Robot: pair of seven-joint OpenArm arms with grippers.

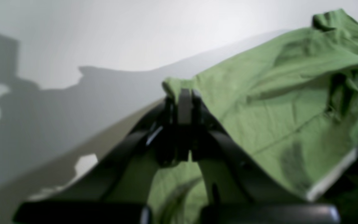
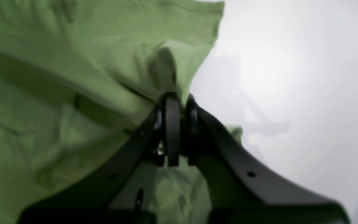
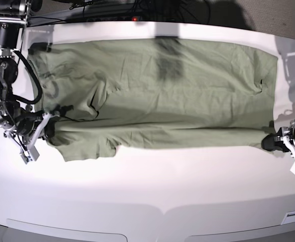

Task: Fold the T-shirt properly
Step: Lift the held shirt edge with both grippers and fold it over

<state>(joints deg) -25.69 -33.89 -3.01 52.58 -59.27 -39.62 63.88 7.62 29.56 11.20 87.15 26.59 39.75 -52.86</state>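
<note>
The T-shirt (image 3: 157, 91) lies stretched lengthwise across the far half of the white table (image 3: 147, 191), its near long edge doubled over into a fold. The left gripper (image 1: 185, 93) pinches a bunched corner of green fabric between jaws pressed together, at the right end of the base view. The right gripper (image 2: 179, 99) likewise clamps a fold of the cloth at the opposite end, beside the sleeve. Both wrist views are blurred; no brand, label or writing can be read anywhere on the garment.
</note>
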